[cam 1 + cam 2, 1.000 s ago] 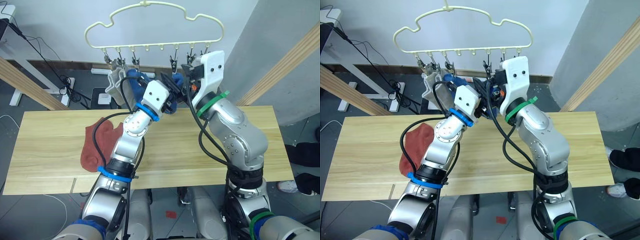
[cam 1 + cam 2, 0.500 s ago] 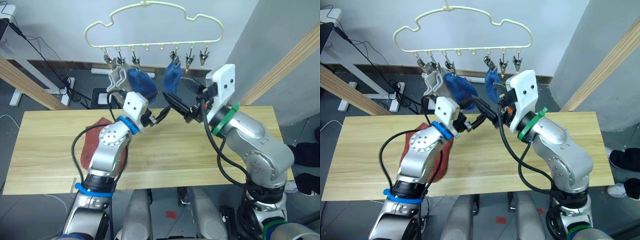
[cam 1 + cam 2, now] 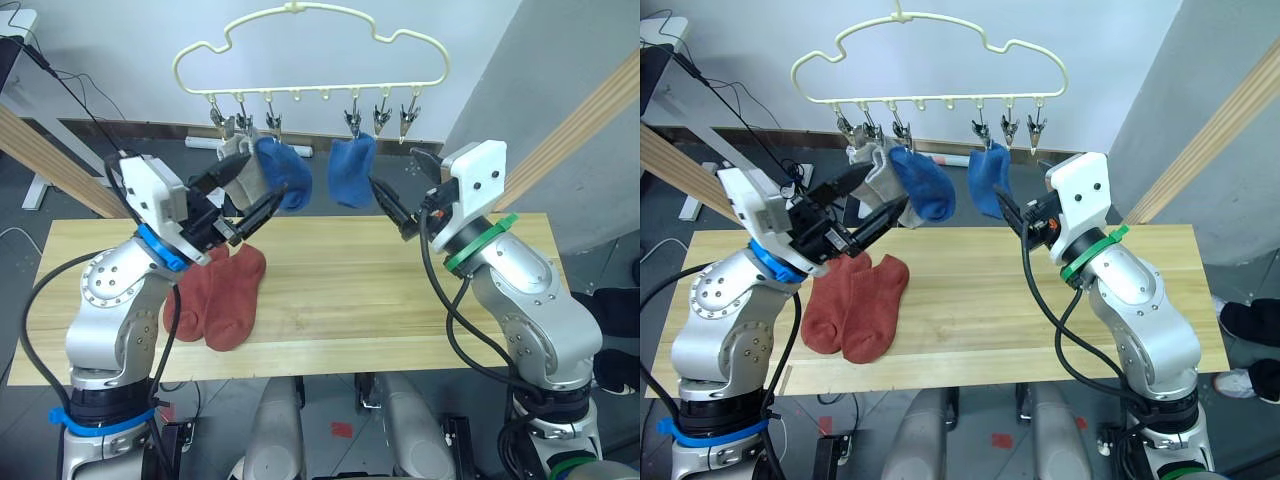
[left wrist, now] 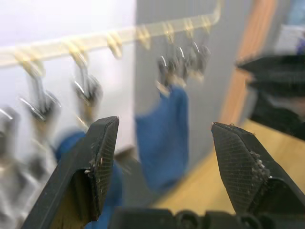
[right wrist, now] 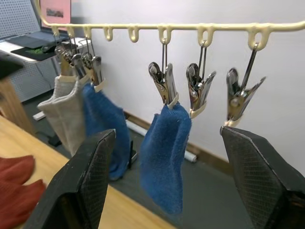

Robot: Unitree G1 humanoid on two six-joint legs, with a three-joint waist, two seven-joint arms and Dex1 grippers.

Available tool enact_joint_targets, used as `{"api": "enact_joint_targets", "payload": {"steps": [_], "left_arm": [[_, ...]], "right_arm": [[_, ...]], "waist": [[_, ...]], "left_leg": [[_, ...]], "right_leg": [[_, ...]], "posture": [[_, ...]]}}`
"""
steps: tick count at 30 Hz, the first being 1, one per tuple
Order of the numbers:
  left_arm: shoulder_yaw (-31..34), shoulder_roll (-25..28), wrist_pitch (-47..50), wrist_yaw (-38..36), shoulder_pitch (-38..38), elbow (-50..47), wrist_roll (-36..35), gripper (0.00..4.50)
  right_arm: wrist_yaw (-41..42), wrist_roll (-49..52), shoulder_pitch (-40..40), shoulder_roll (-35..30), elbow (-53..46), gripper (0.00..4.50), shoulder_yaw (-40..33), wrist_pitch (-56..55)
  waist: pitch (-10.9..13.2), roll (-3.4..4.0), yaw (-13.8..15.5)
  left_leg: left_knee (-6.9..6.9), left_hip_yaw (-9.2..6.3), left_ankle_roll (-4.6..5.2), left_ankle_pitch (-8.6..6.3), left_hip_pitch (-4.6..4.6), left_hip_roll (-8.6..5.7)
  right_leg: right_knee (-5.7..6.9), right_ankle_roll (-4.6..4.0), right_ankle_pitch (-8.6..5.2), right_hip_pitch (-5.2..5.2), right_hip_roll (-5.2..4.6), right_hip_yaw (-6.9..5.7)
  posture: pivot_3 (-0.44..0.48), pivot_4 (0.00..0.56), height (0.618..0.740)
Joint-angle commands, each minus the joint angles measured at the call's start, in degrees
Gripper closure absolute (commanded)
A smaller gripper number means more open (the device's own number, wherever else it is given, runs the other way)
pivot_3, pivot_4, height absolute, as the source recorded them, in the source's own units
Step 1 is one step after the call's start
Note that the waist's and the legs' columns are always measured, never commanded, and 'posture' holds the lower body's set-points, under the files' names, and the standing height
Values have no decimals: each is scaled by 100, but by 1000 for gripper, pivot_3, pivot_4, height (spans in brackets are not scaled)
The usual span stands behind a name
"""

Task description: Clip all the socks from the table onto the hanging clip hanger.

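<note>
The pale yellow clip hanger hangs above the table's far edge. Clipped to it are two light grey socks, a blue sock and a second blue sock. Two clips to the right of that sock are empty. Two rust-red socks lie side by side on the table at the left. My left gripper is open, in front of the grey and first blue socks, holding nothing. My right gripper is open just right of the second blue sock, apart from it.
Slanted wooden poles rise at the right and another at the left behind the table. Cables and a power strip lie on the floor beyond the far edge. The table's right half is bare wood.
Both arms have drawn back from the hanger and apart. The second blue sock now hangs free from its clip. The left arm has swung left, uncovering the red socks.
</note>
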Motion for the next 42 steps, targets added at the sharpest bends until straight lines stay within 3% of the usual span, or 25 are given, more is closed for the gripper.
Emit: {"api": "enact_joint_targets", "payload": {"steps": [1, 8, 11, 13, 26, 42], "left_arm": [[95, 134, 256, 223, -216, -470, -285, 1130], [-52, 325, 115, 36, -552, -295, -148, 1130], [-159, 347, -20, -79, -521, -242, -61, 1094], [-224, 336, -112, -133, -559, -172, -5, 1094], [-399, 300, -443, -332, -669, 88, 163, 1094], [-464, 282, -561, -382, -615, 166, 230, 1094]], "right_arm": [[20, -178, -111, 47, 84, 798, 106, -390], [-194, -548, -375, 373, 725, 798, 261, -728], [-267, -638, -464, 543, 862, 1385, 284, -761], [-283, -683, -514, 618, 948, 2023, 318, -784], [-641, -975, -1048, 1103, 1686, 2023, 154, -929], [-646, -1079, -1236, 1130, 2016, 2023, 112, -1251]], "waist": [[0, 0, 7], [0, 0, 15], [0, 0, 24], [0, 0, 32], [0, 0, 46], [0, 0, 45]], "left_leg": [[1, -1, 0, 0, 0, 0], [0, 0, -1, 1, 1, 1], [-4, -1, -3, 2, 1, 2], [-4, -1, -3, 2, 1, 1], [-3, -1, -4, 3, 0, 1], [-2, -1, -3, 3, 0, 1]], "right_leg": [[0, 0, 0, 0, 0, -1], [0, -16, 10, 1, 0, -1], [0, -22, 13, 0, 1, -3], [-1, -25, 15, 0, 0, -3], [0, -30, 17, 0, 0, -3], [0, -34, 20, -1, 0, -3]], "posture": [[12, 406, 740], [24, 403, 740], [24, 403, 740], [21, 404, 740], [19, 401, 740], [20, 401, 740]]}}
